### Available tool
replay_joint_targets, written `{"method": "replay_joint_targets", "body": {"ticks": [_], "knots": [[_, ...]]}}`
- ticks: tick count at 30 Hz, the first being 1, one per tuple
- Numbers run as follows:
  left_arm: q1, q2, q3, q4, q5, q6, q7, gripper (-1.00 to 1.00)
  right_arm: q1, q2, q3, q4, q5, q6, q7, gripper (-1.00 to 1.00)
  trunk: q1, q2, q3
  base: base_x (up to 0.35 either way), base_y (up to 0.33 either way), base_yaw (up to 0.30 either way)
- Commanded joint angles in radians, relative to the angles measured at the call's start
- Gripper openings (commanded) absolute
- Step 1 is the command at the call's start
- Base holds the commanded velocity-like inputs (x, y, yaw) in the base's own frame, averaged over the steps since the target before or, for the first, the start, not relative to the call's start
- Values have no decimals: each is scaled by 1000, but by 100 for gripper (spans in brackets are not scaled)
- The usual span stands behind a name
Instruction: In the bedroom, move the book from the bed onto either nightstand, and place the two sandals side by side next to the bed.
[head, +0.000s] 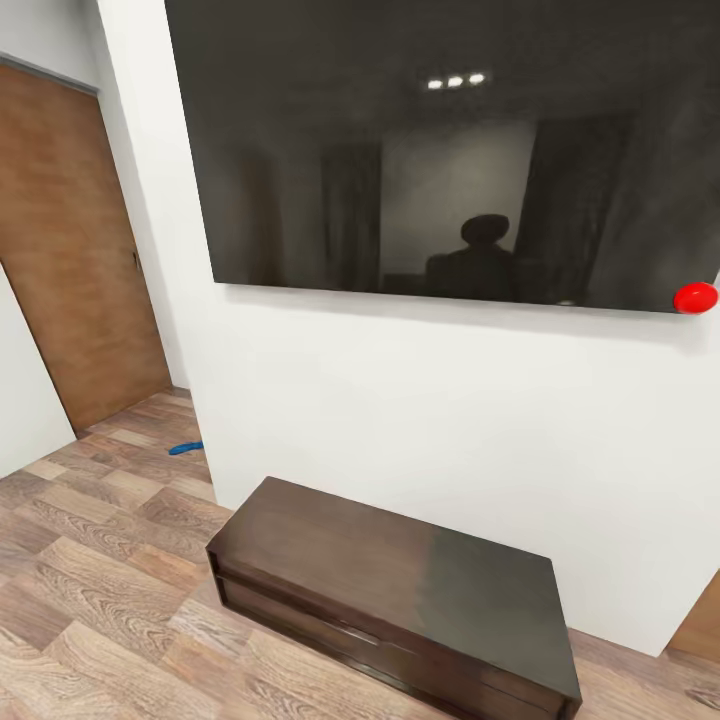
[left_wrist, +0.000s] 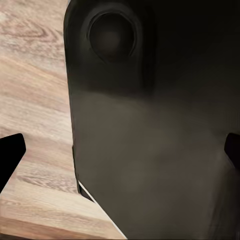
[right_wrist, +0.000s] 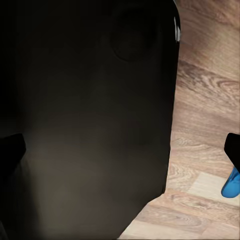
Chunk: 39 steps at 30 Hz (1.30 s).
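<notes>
One blue sandal lies on the wood floor by the wall's corner near the door, another sandal's edge shows beside the right gripper; both grippers' jaws stand apart, holding nothing, so the robot looks in transit and next must approach a sandal.

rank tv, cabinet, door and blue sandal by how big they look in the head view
1. tv
2. cabinet
3. door, partly cut off by the frame
4. sandal, a sliver past the wall corner, farther away
</notes>
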Motion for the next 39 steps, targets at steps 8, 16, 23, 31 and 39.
{"method": "replay_joint_targets", "body": {"ticks": [8, 16, 23, 31, 39], "knots": [[1, -17, 4, -24, -2, 11, -2, 100, -8, 1, 4, -4, 0, 0, -5, 100, 0, 0, 0, 0, 0, 0], [1, -27, 5, -69, 0, 11, -2, 100, -8, 2, 4, -4, 0, 0, -6, 100, 0, 0, 0, 0, 0, 0], [1, -25, 7, -108, -1, 1, -2, 100, -8, 0, 3, -9, 0, -1, -5, 100, 0, 0, 0, 0, 0, 0], [1, -18, 8, -153, -4, -44, -1, 100, -8, -7, -22, -41, -3, -9, -3, 100, 0, 0, 0, 0, 0, 0], [-1, -17, 8, -198, -7, -89, 1, 100, -8, -27, -67, -86, -31, -11, -2, 100, 0, 0, 0, 0, 0, 0]]}}
